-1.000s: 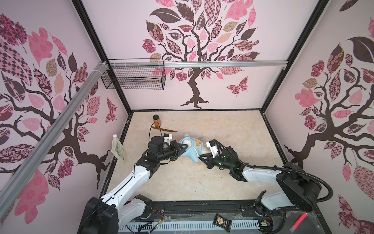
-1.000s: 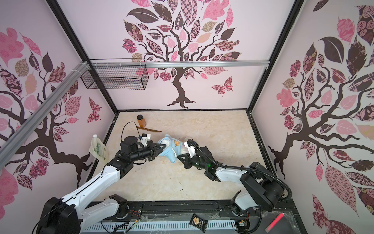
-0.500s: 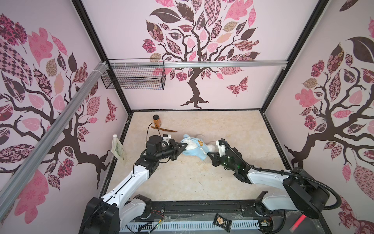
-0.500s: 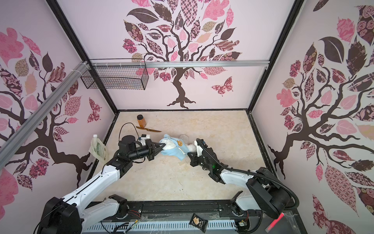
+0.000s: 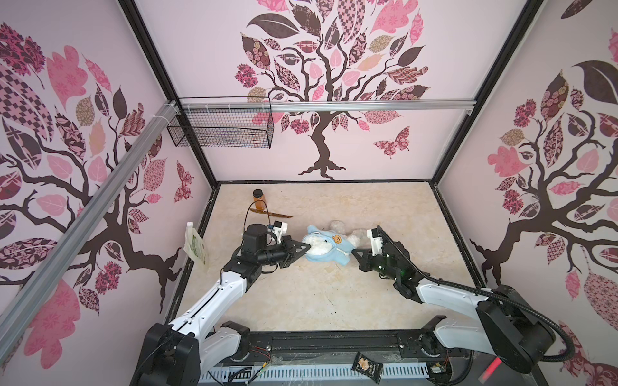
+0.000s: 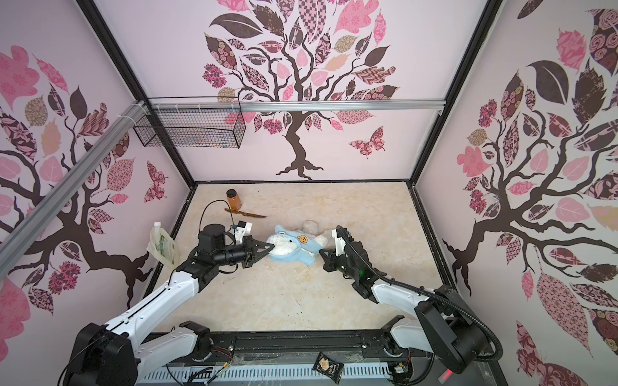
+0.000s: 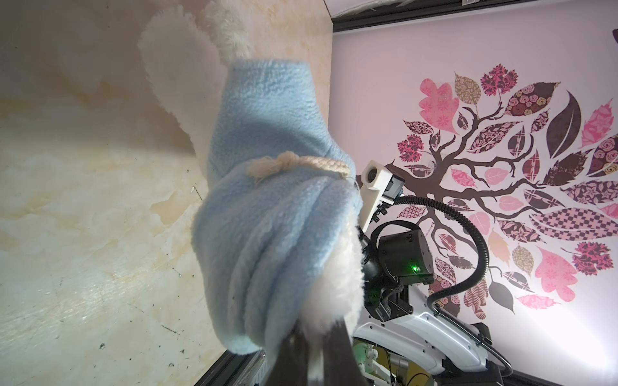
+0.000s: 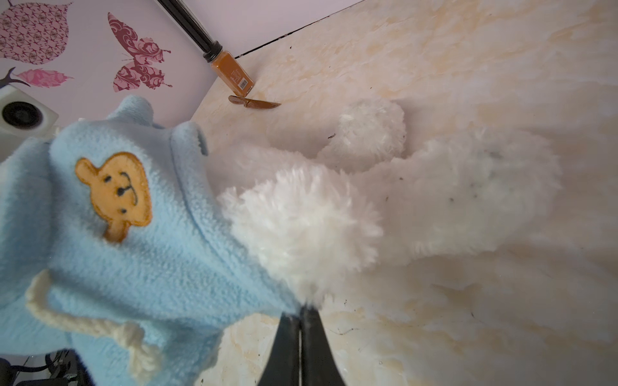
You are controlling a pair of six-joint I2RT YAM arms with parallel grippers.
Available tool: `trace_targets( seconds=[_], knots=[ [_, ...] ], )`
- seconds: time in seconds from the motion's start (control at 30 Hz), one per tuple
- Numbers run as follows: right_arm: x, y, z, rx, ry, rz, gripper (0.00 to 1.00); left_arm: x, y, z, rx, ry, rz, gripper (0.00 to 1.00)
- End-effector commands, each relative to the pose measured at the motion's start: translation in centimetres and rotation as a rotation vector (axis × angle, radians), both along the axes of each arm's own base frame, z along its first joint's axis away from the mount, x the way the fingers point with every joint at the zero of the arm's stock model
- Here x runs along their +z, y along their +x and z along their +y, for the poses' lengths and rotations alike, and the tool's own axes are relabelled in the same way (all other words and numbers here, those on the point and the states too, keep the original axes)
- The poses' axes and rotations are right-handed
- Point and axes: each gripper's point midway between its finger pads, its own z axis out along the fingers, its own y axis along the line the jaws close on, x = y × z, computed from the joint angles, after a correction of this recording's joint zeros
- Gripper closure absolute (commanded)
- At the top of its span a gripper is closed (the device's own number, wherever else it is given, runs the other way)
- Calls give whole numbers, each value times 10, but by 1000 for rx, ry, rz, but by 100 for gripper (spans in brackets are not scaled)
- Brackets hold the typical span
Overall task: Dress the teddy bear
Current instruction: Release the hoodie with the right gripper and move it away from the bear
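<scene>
Black foil of a snack packet (image 5: 367,366) sits on the front rail, nearest of all; beyond it spreads the marbled beige table (image 5: 301,300). Above it the left gripper (image 5: 308,249) is clenched on white plush at the open edge of the light blue hooded shirt (image 5: 341,251), with fur showing between its fingers in the left wrist view. The right gripper (image 5: 355,253) has its fingers pressed flat together, tips at the opposite hem beside a white limb; whether any fleece is pinched there cannot be told. The teddy bear (image 5: 319,250) is between the two grippers near the table's middle, partly inside the shirt, with the orange bear-face patch (image 5: 337,238) facing up and fluffy limbs sticking out on the far side. Farther back a brown wooden knife (image 5: 271,213) lies flat just beside an upright amber jar (image 5: 259,198); a wire basket (image 5: 220,128) hangs from the rail on the back wall.
</scene>
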Motion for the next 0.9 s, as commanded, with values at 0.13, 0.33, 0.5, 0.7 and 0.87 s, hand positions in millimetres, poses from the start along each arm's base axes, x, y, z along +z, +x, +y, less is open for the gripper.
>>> trace_targets(
  seconds=[0.13, 0.33, 0.5, 0.7, 0.87],
  knots=[
    [-23, -21, 12, 111, -100, 13, 100, 20, 1, -14, -86, 172, -396, 100],
    [-21, -43, 7, 166, -146, 41, 75, 29, 2, -14, -143, 335, -753, 100],
    [30, -48, 2, 172, -108, -67, 58, 22, -10, -8, -304, 517, -1030, 100],
    [88, -34, 11, 295, 141, -12, 51, 17, -45, -13, -514, 534, -1351, 100],
    [104, -34, 34, 437, 283, 69, 52, 14, -59, -11, -535, 527, -1488, 100]
  ],
)
